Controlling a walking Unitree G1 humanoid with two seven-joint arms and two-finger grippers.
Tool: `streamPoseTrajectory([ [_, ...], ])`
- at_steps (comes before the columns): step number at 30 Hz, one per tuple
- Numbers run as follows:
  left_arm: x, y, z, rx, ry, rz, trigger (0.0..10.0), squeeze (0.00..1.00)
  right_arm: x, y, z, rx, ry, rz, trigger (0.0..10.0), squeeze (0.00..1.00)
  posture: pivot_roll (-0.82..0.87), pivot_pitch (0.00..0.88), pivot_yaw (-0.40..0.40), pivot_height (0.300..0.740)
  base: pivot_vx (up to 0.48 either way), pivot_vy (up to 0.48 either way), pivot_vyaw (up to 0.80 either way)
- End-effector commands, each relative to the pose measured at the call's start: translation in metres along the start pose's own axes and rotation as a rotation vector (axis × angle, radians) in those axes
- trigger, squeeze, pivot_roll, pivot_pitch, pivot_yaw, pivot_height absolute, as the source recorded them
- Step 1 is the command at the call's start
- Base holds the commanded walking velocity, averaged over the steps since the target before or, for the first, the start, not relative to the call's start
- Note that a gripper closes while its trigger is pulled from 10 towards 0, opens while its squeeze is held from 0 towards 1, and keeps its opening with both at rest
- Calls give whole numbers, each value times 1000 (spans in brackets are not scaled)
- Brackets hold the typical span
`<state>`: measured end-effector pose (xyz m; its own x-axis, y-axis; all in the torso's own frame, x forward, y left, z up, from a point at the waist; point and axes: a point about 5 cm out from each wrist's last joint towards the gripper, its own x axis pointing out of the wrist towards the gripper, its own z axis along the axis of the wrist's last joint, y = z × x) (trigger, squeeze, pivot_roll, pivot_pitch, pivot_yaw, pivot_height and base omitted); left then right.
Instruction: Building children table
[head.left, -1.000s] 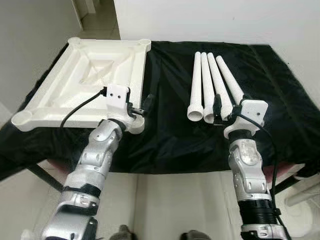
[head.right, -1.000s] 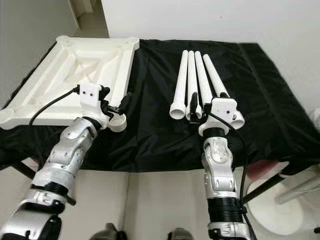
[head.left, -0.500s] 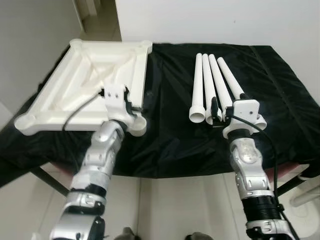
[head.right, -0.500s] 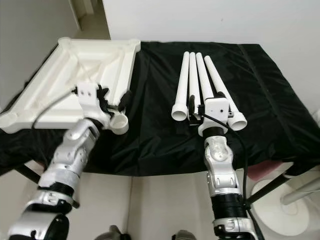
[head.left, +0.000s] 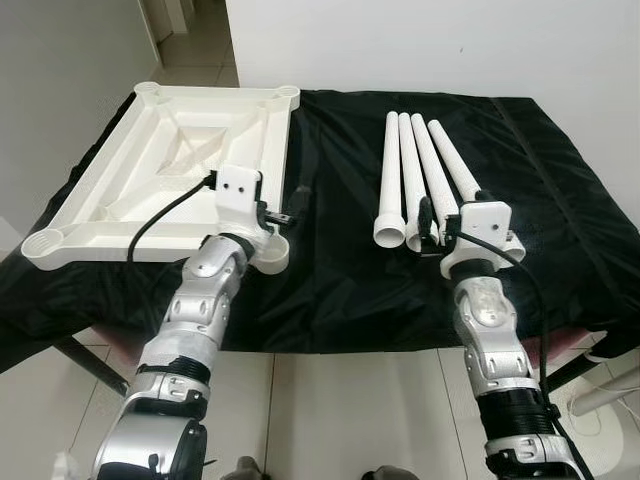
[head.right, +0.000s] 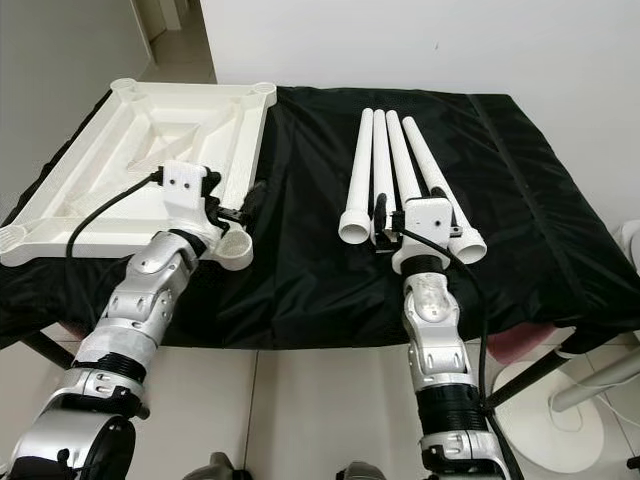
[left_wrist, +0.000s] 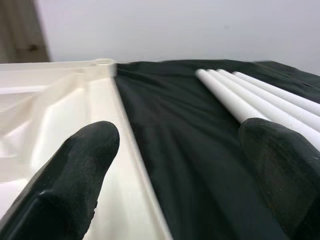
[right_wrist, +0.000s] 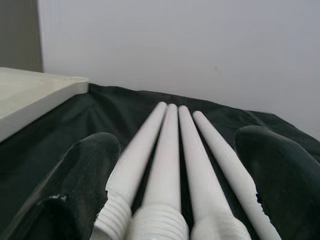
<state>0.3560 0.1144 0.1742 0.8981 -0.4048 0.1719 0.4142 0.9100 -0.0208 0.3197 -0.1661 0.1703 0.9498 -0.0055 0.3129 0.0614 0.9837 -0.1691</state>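
So the table (head.left: 330, 270) is covered with a wrinkly black cloth (head.right: 300, 270) that hangs over the front edge, and you can see dark metal legs (head.right: 40, 345) poking out underneath at the corners. Lying right on the cloth on the left side is a big square white plastic tabletop (head.left: 170, 170), flipped upside down so its ribs and round corner sockets face up; its left edge lies on the table too. On the right side are four long white plastic table legs (head.left: 420, 175), lying side by side, wide ends toward the front edge, well apart from the square piece.
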Motion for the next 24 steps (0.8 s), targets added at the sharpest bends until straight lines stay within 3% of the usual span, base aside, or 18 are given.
streamPoseTrajectory([
  [1, -5, 11, -5, 11, 13, 172, 10000, 0, 1, 4, 0, 9, -3, 23, 10000, 0, -70, 0, 13, 740, 0, 0, 0],
  [7, -4, 12, -11, 33, 19, 182, 10000, 0, 2, 5, 0, 16, 2, 49, 10000, 0, -87, 0, 6, 740, 0, 0, 0],
  [15, 1, 13, 3, 69, -26, 188, 10000, 0, 7, 1, 4, 8, -29, 25, 10000, 0, -83, 0, 26, 740, 0, 0, 0],
  [24, -10, 15, 2, 100, -30, 182, 10000, 0, 0, -7, 2, 30, -33, -45, 10000, 0, -74, 19, 45, 740, 0, 0, 0],
])
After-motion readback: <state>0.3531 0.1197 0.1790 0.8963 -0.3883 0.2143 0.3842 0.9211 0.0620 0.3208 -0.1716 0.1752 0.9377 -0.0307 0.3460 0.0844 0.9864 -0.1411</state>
